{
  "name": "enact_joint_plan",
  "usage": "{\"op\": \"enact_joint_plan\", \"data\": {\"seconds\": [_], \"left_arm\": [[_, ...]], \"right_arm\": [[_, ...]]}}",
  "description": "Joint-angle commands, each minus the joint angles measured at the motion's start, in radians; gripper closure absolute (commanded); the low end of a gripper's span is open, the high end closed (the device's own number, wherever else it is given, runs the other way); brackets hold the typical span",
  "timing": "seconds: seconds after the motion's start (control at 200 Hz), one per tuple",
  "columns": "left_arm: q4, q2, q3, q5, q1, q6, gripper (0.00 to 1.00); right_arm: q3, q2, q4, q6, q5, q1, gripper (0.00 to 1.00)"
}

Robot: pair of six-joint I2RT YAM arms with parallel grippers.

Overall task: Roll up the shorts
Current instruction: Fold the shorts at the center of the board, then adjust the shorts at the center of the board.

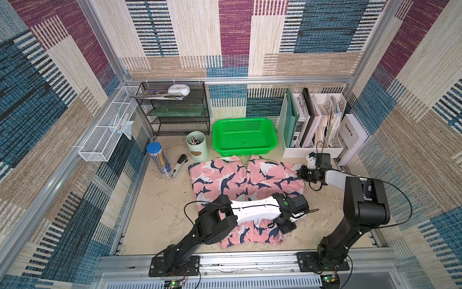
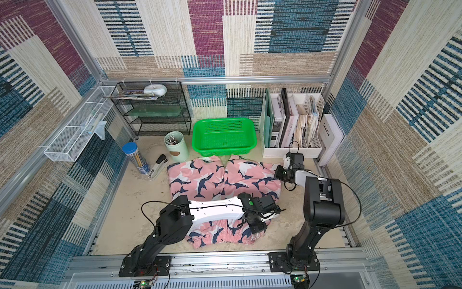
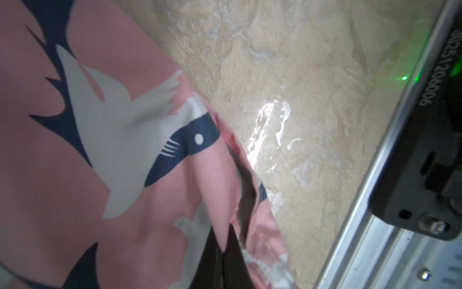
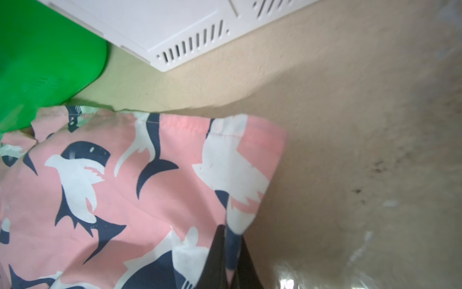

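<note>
Two arms bend over one pair of shorts (image 1: 230, 180) spread flat at the centre of the table (image 1: 160, 212), the leg hems toward 12 o'clock just short of a single green basket (image 1: 243, 135), the waistband toward 6 o'clock. The left arm reaches across the garment, its left gripper (image 3: 226, 252) down at the 5 o'clock edge, jaws pinched together on a fold of pink fabric in the left wrist view. The right arm folds back on itself, its right gripper (image 4: 231, 260) at the 2 o'clock corner, jaws likewise clamped on the shark-print cloth near a hem.
</note>
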Motion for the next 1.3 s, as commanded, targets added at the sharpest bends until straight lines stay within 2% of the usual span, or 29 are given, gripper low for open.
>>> {"op": "enact_joint_plan", "data": {"seconds": [0.0, 0.115, 0.21, 0.391, 0.601, 0.791, 0.981, 1.132, 1.292], "left_arm": [[0.0, -0.04, 0.05, -0.034, 0.009, -0.034, 1.0], [0.008, -0.102, 0.092, -0.071, 0.016, -0.039, 1.0], [0.025, -0.18, 0.061, -0.144, 0.019, -0.036, 1.0], [0.157, -0.389, -0.189, -0.226, 0.021, -0.066, 1.0], [0.22, -0.572, -0.46, -0.349, 0.036, -0.18, 1.0], [0.266, -0.67, -0.641, -0.46, 0.042, -0.294, 1.0], [0.286, -0.776, -0.793, -0.546, 0.068, -0.394, 1.0], [0.332, -0.845, -0.927, -0.513, 0.121, -0.458, 1.0], [0.335, -0.844, -1.001, -0.464, 0.165, -0.468, 1.0]], "right_arm": [[0.003, -0.055, -0.015, -0.012, -0.034, -0.001, 1.0], [0.02, -0.115, -0.011, -0.031, -0.155, 0.002, 1.0], [0.037, -0.17, -0.01, -0.043, -0.258, 0.008, 1.0], [0.093, -0.23, -0.018, -0.076, -0.381, 0.081, 1.0], [0.209, -0.217, -0.057, -0.113, -0.475, 0.209, 1.0], [0.359, -0.112, -0.109, -0.136, -0.539, 0.355, 1.0], [0.423, 0.059, -0.083, -0.119, -0.569, 0.482, 1.0], [0.455, 0.196, -0.063, -0.097, -0.581, 0.544, 1.0], [0.502, 0.33, -0.058, -0.037, -0.528, 0.577, 1.0]]}}
